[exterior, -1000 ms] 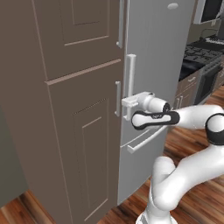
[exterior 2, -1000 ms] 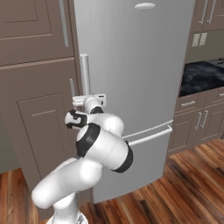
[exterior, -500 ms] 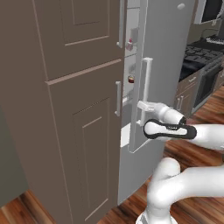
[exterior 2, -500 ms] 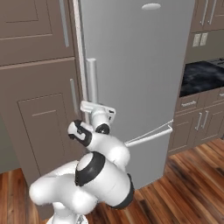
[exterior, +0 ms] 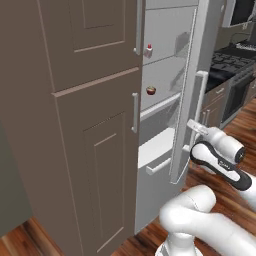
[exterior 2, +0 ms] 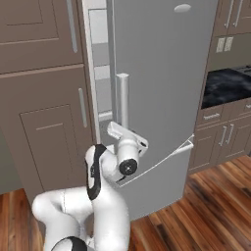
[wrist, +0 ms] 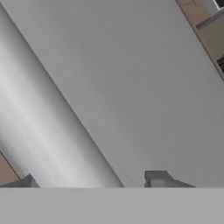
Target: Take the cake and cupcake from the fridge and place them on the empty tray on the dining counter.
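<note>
Left base view – cake [exterior: 148, 50], cupcake [exterior: 151, 90] inside fridge [exterior: 165, 75].

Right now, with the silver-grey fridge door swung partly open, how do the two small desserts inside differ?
The tiny white cake slice with a red cherry sits on a higher pale grey shelf; the small round brown cupcake sits one shelf below. The cake is pale and blocky, the cupcake dark and rounded. Both stand near the front left edge of the fridge interior, untouched and of similar size.

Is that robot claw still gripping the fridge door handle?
Cannot tell. In the hand view the gripper straddles the door handle with fingertips spread, but no gap or contact shows plainly.
</note>
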Controlling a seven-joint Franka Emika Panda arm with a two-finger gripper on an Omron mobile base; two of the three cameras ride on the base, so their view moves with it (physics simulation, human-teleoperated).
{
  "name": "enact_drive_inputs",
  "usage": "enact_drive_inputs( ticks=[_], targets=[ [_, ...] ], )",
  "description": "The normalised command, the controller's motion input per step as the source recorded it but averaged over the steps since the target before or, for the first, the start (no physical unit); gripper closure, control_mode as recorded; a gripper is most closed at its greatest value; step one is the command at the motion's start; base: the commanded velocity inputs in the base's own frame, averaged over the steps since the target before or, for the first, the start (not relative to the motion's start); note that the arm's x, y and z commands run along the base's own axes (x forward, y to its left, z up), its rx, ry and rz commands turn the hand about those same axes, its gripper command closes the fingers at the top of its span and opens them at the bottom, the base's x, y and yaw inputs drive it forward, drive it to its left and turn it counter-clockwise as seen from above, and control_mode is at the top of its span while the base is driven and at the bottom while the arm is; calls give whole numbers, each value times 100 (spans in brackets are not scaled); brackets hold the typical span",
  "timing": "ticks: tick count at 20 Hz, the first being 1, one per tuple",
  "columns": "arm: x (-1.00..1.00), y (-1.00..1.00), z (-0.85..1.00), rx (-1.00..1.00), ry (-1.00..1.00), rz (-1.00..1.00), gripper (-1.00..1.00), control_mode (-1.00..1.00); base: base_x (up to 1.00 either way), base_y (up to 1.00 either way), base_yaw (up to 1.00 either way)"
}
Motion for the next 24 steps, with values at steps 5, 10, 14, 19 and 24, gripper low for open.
enact_drive_inputs(
  ticks=[5, 10, 14, 19, 24],
  targets=[
    [-52, -100, 13, 39, 23, -12, 100, -100, 0, 0, 0],
    [-29, -90, 8, 29, 18, -13, -100, -100, 0, 0, 0],
    [-9, -83, 12, 19, 11, -16, -100, -100, 0, 0, 0],
    [-54, -69, 29, 19, -4, -11, -100, -100, 0, 0, 0],
    [-98, -19, 37, 4, -24, -12, -100, -100, 0, 0, 0]
  ],
)
